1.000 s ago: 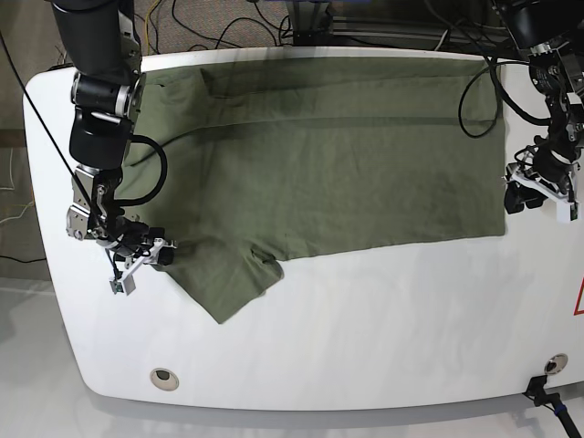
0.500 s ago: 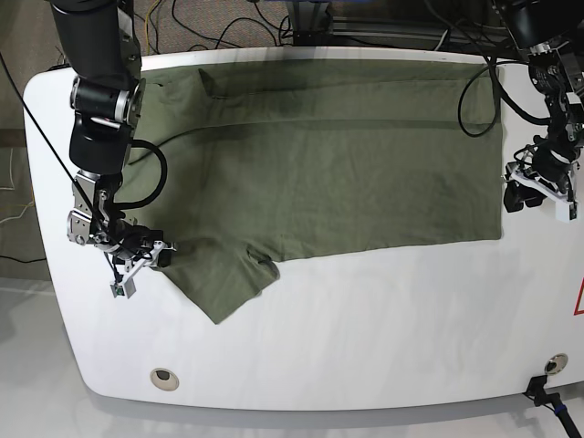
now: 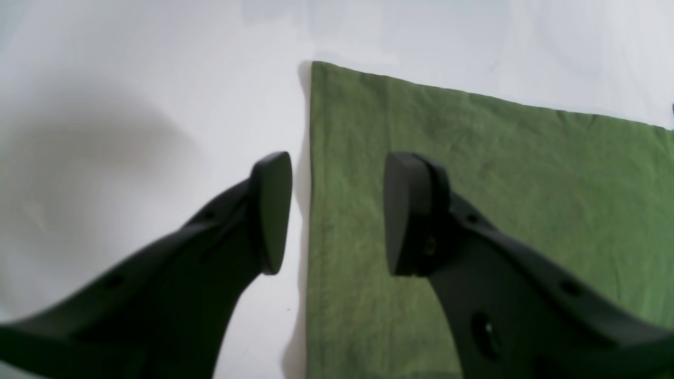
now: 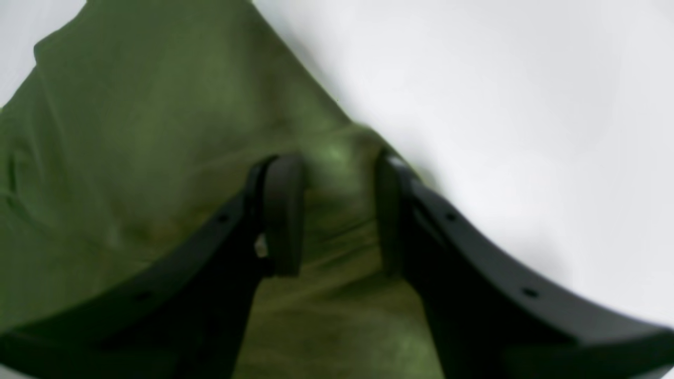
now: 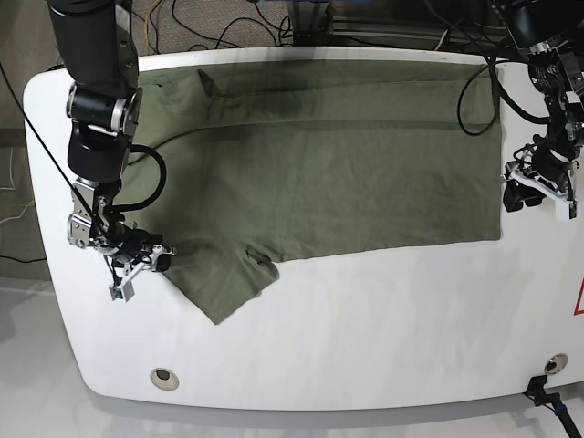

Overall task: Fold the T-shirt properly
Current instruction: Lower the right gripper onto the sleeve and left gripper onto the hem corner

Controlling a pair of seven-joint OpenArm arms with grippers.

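My right gripper (image 5: pixel 146 259), jaws narrowly apart around the olive T-shirt (image 5: pixel 328 173) sleeve edge, has stayed almost in place; my left gripper (image 3: pixel 337 210) waits open astride the hem.

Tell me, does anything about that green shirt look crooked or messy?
Yes. The T-shirt lies mostly flat, but its sleeve near the right gripper juts out at an angle, with small wrinkles. No damage shows.

A white table (image 5: pixel 365 319) with rounded corners is filling most of the base view. Black cables (image 5: pixel 228 23) are lying on the floor along the top edge.
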